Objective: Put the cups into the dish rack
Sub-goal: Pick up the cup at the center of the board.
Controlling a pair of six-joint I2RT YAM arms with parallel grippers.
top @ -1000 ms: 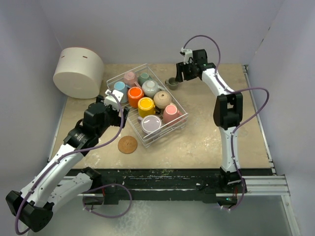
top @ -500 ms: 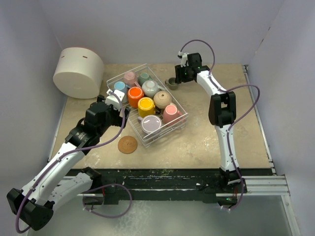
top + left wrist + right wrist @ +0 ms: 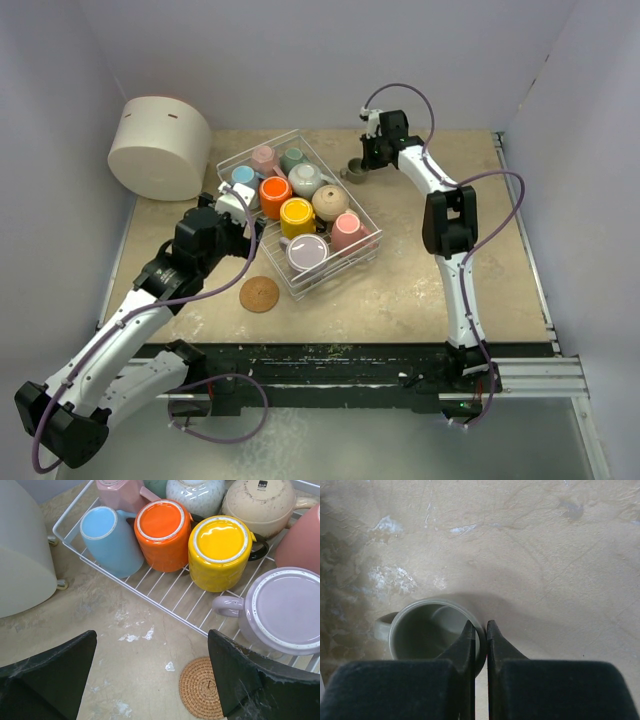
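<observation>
A small olive-grey cup (image 3: 425, 630) (image 3: 353, 170) stands upright on the table just right of the dish rack (image 3: 368, 238). My right gripper (image 3: 480, 626) (image 3: 366, 160) is shut on its rim, one finger inside and one outside. The white wire rack (image 3: 165, 607) holds several upturned cups: light blue (image 3: 111, 539), orange (image 3: 162, 530), yellow (image 3: 220, 550), lilac (image 3: 287, 610), pink, beige and teal. My left gripper (image 3: 150, 672) (image 3: 232, 208) hangs open over the table by the rack's near left side, holding nothing.
A large white cylindrical container (image 3: 160, 146) stands at the back left. A round woven coaster (image 3: 259, 294) (image 3: 200, 687) lies in front of the rack. Grey walls close in the table on three sides.
My right gripper moved left and down onto the olive-grey cup and shut on its rim. The left arm barely shifted and stayed open.
</observation>
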